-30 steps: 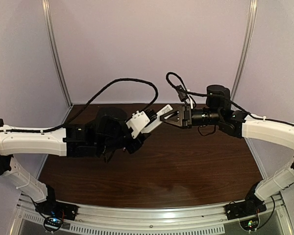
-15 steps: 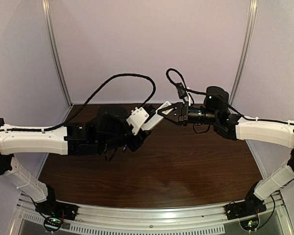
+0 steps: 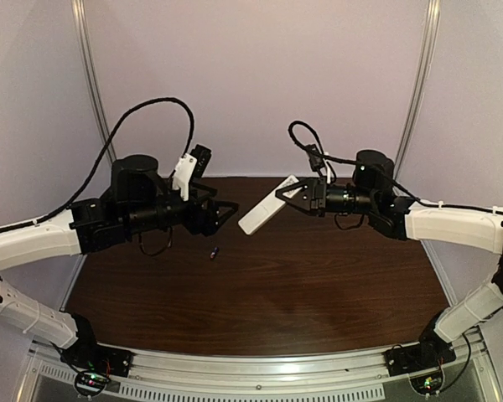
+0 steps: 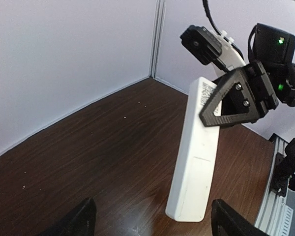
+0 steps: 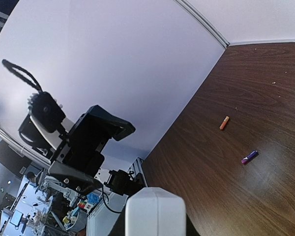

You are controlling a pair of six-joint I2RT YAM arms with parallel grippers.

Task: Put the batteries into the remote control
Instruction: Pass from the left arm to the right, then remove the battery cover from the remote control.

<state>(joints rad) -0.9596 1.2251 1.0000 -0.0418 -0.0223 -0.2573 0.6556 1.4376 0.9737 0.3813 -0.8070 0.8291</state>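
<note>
The remote control [image 3: 267, 211] is a slim white bar held in the air over the table, slanting down to the left. My right gripper [image 3: 287, 194] is shut on its upper end, and one black finger [image 4: 234, 99] crosses it in the left wrist view. The remote's [image 4: 195, 164] lower end hangs free. In the right wrist view the remote's end [image 5: 155, 211] fills the bottom. My left gripper [image 3: 227, 211] stands open a little to the left, its fingertips [image 4: 81, 219] wide apart with nothing between them. The batteries lie on the table: one orange-red [image 5: 224, 123], one bluish-purple [image 5: 249, 157].
One small dark battery [image 3: 213, 251] shows on the brown table [image 3: 318, 285] below the left gripper. Pale walls [image 3: 260, 75] close in the back and sides, with metal corner posts [image 3: 96, 92]. Black cables loop above both wrists.
My left gripper has opened, let go of the remote and drawn back to the left, its wrist turned. The right gripper has shut on the remote and now holds it alone.
</note>
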